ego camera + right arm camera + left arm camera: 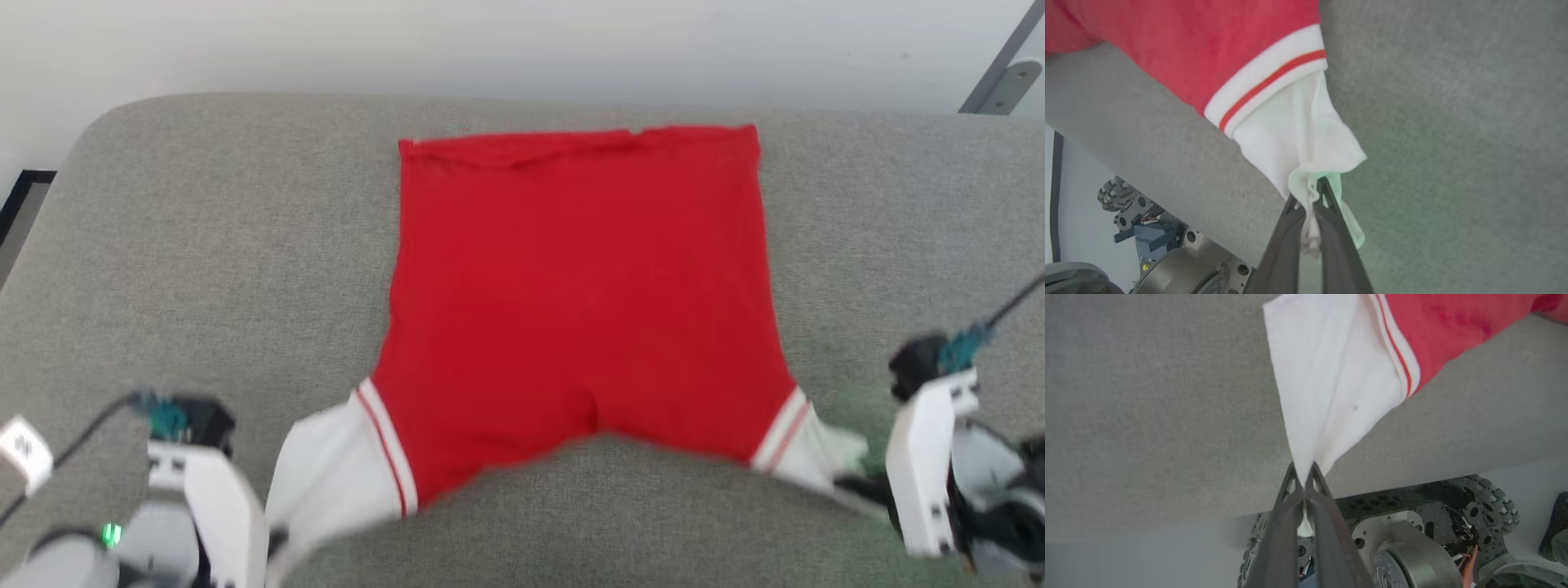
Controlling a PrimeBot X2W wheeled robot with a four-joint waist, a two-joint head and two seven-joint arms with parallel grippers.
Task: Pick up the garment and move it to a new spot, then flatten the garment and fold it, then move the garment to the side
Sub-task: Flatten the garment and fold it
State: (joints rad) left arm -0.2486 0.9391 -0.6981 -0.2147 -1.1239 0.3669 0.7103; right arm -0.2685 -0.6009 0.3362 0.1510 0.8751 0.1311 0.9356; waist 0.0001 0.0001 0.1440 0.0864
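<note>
Between two end effectors [1302,470] [1307,190], one garment [580,294]

The garment [571,310] blurs along its near edge at six o'clock; its sleeve tips are partly hidden inside the left gripper [1302,475] and right gripper [1316,190].

Clamping white sleeve end of garment [1339,375] in left gripper [1302,475], rising from 6 o'clock. Holding cloth taut in narrow point at fingertips, fanning toward 12. Showing striped cuff and red body at 1 to 2 o'clock. Backing onto grey cushion [1147,408]; glimpsing wheeled base [1412,539] at 5 o'clock.
</note>
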